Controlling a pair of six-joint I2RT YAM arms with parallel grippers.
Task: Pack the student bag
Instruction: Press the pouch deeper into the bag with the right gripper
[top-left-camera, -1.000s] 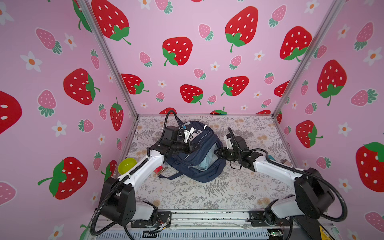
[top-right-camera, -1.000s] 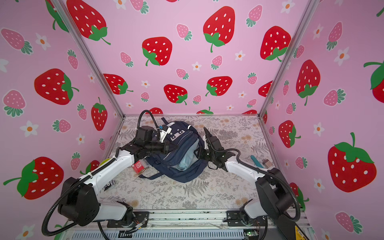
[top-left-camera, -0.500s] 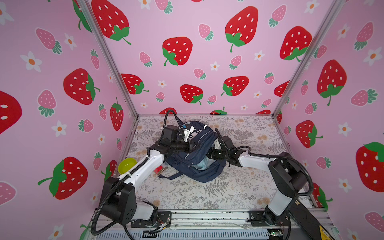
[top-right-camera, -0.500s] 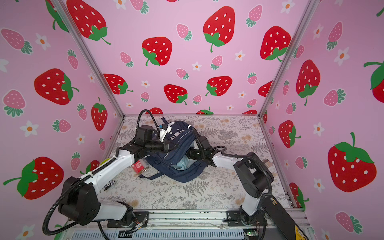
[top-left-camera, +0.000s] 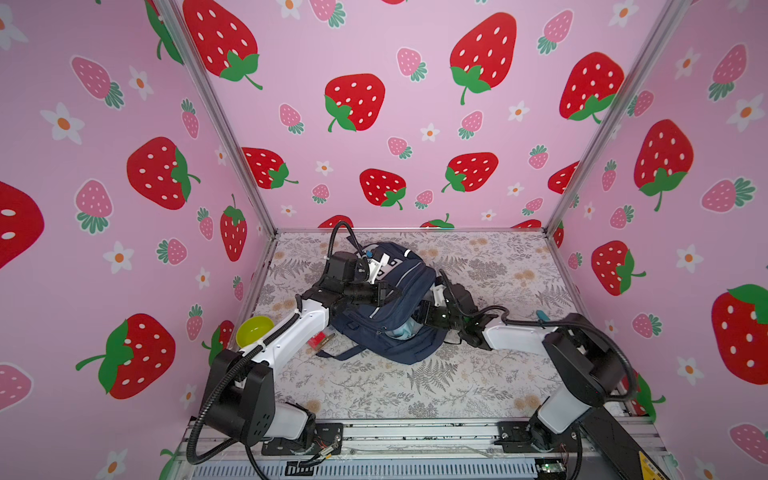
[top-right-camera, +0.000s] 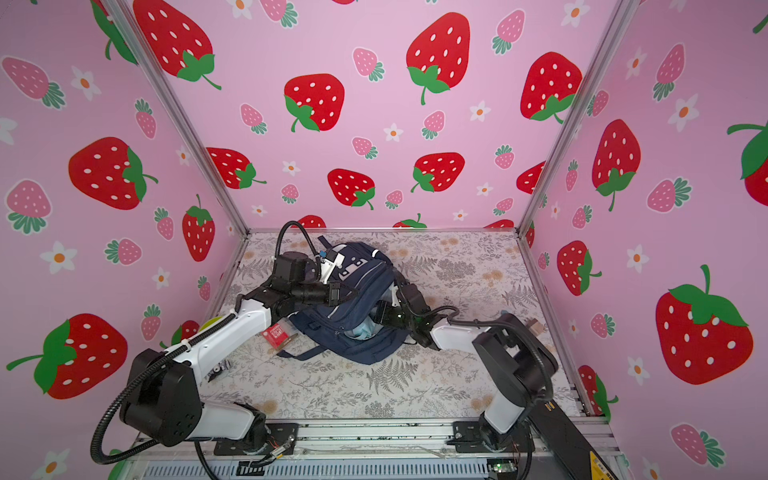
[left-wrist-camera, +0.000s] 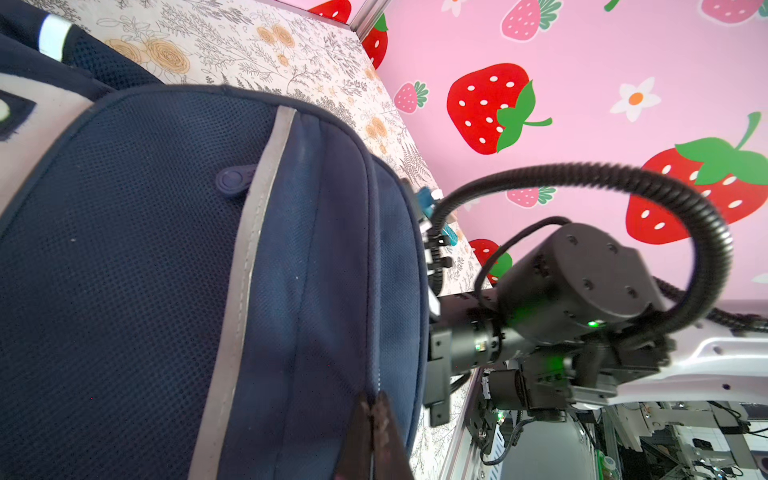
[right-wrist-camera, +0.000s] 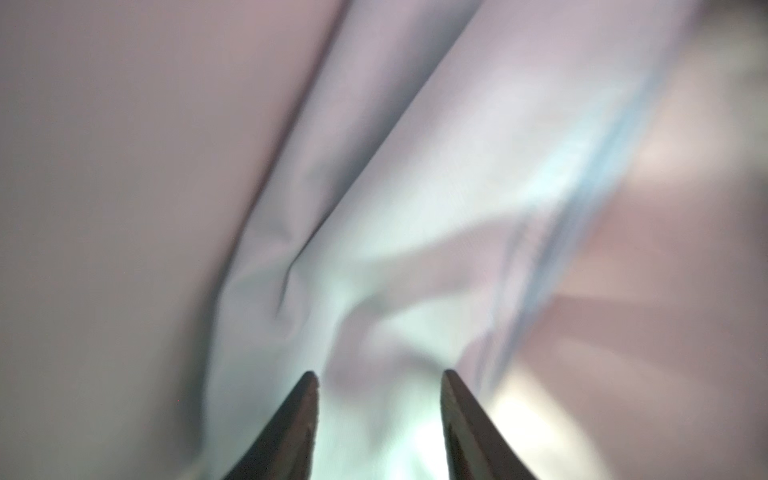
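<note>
The student bag (top-left-camera: 388, 307) (top-right-camera: 353, 270), a navy backpack with thin pale stripes and a white-and-navy patch, lies mid-table in both top views. My left gripper (top-left-camera: 392, 291) (left-wrist-camera: 374, 405) is shut, pinching the bag's fabric beside a zip seam and holding the upper flap up. My right gripper (top-left-camera: 415, 320) (top-right-camera: 376, 316) reaches into the bag's mouth from the right, so its tips are hidden there. In the right wrist view its fingers (right-wrist-camera: 299, 415) stand apart, with only blurred pale blue lining (right-wrist-camera: 374, 249) in front and nothing between them.
A yellow-green bowl (top-left-camera: 253, 330) sits by the left wall, partly behind my left arm. A red packet (top-right-camera: 276, 334) lies next to the bag's loose strap (top-right-camera: 299, 353). A teal item (top-left-camera: 542, 316) rests near the right wall.
My right gripper has pushed leftward into the bag's mouth and its jaws have spread wider. The left gripper keeps its pinch on the flap in the same place.
</note>
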